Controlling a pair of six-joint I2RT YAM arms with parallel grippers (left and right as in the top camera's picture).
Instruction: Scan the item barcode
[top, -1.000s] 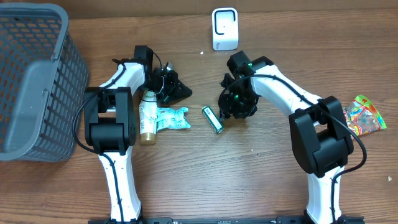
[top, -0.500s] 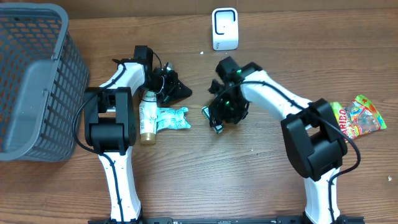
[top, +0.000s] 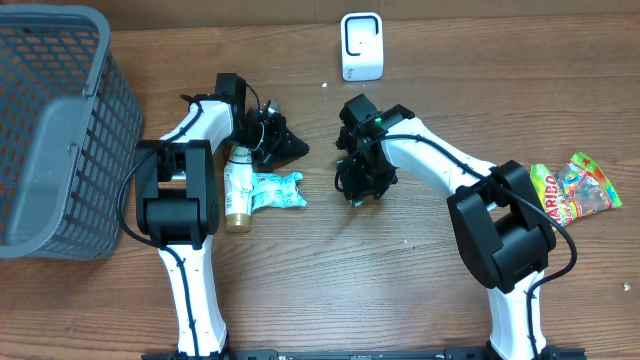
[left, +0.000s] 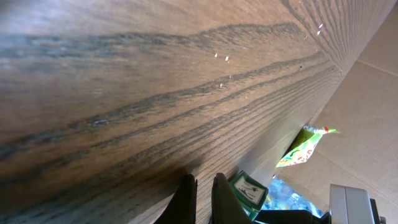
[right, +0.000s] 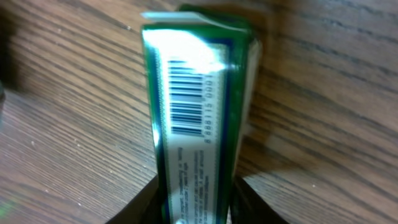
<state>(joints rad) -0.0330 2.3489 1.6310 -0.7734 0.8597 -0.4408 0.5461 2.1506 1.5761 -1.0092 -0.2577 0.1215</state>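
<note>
Grey plastic mesh basket at far left, not involved. Left gripper, centre-left, fingers pressed together on nothing, sits just up-frame of a tan bottle and a blue crinkled packet. Right gripper, frame centre, pinches the slim green carton by its long sides. The carton's long axis runs along the fingers, barcode face toward the wrist camera. White box-shaped scanner stands almost straight up-frame, well apart. Judgement: the right arm carries it, and the barcode needs turning toward the scanner. Colourful candy bag far right.

Glossy green pack on matt, grained wooden table.
</note>
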